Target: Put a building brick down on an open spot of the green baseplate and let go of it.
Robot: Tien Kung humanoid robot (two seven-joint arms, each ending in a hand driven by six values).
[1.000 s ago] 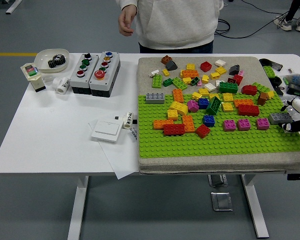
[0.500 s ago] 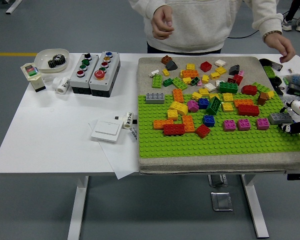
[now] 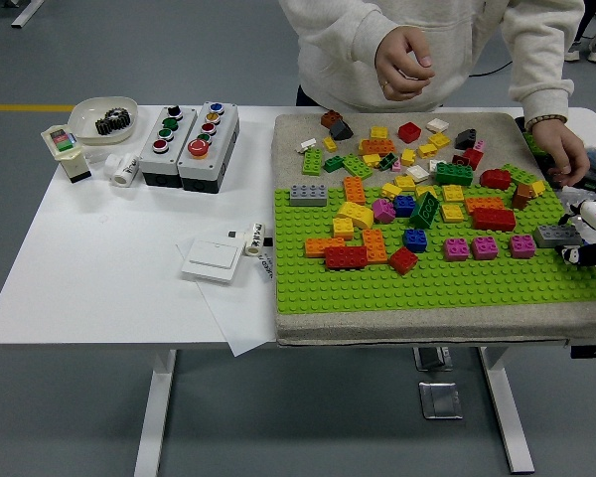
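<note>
Head view looks down on a white bench (image 3: 99, 268) carrying a grey pad with the green baseplate (image 3: 447, 283) on its near half. Loose and seated bricks crowd the far part of the plate and the bare pad beyond it; the near rows of studs lie bare. At the right edge the right robot hand (image 3: 588, 248) shows only partly (white and black parts, cut off by the frame), just beside a grey brick (image 3: 556, 236) that sits on the plate's right side; whether it touches that brick, or how its fingers stand, I cannot tell. A person at the far side holds one hand (image 3: 404, 62) curled above the pad and lowers the other hand (image 3: 563, 151) to the clutter at the bench's far right corner. Two button boxes (image 3: 189, 144), a white bowl (image 3: 101, 119) and a wall switch (image 3: 212, 259) lie on the left.
</note>
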